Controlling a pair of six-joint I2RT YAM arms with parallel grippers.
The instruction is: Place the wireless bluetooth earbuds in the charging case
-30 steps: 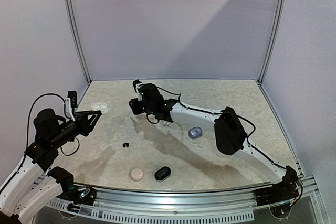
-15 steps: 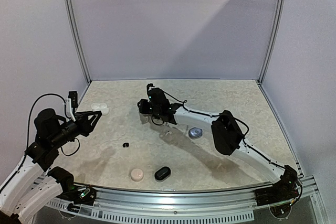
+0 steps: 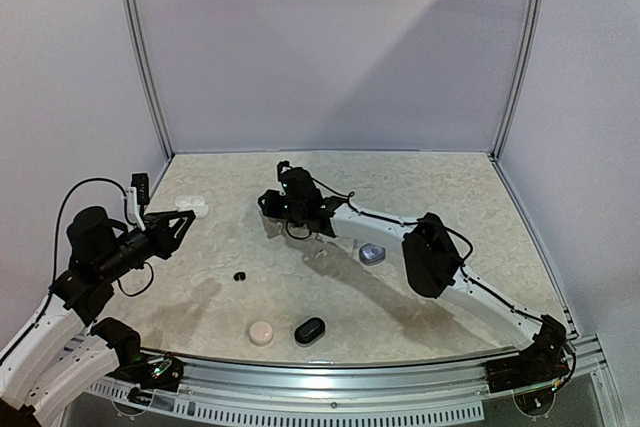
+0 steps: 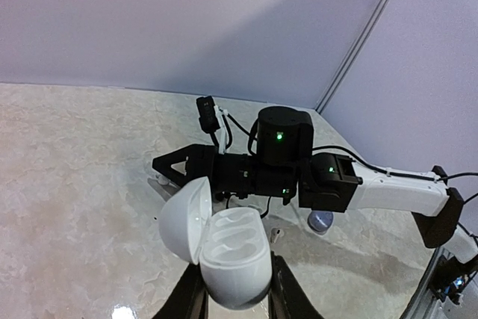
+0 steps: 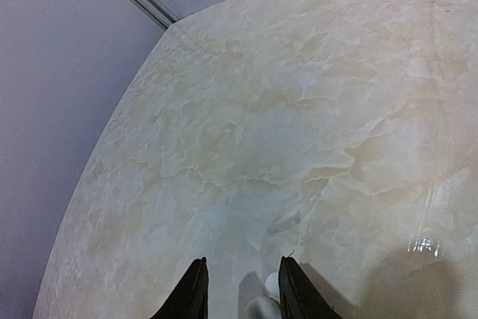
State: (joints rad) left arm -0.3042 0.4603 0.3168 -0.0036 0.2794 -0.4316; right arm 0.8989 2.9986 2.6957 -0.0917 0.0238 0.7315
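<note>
My left gripper (image 4: 235,278) is clamping a white charging case (image 4: 233,255). Its two black fingers (image 4: 188,298) are pressing on the rounded sides of the smooth, glossy, egg-shaped plastic shell at the bottom centre of the left wrist view. The case is standing open, with its domed lid (image 4: 185,218) tipping back to the left and two moulded hollows showing in the base.

My right gripper (image 5: 243,263) is keeping its matte black jaws partly apart at the bottom of the right wrist view. A small, smooth white earbud (image 5: 263,300) is sitting in the gap, closer to the right-hand finger. I cannot tell whether either finger is touching it.

In the top view this gripper is hanging near the centre of the frame, well apart from the open case at the left.

A tiny black earbud (image 3: 240,275) is lying on the marbled beige tabletop (image 3: 450,197), below and between my two grippers. A couple of tiny pale earbuds (image 3: 318,252) are lying just under my right forearm.

A bluish-grey pebble-shaped case (image 3: 372,254) is resting beside that arm. A round pinkish case (image 3: 261,332) and a glossy black case (image 3: 309,330) are sitting side by side near the bottom edge of the table.
</note>
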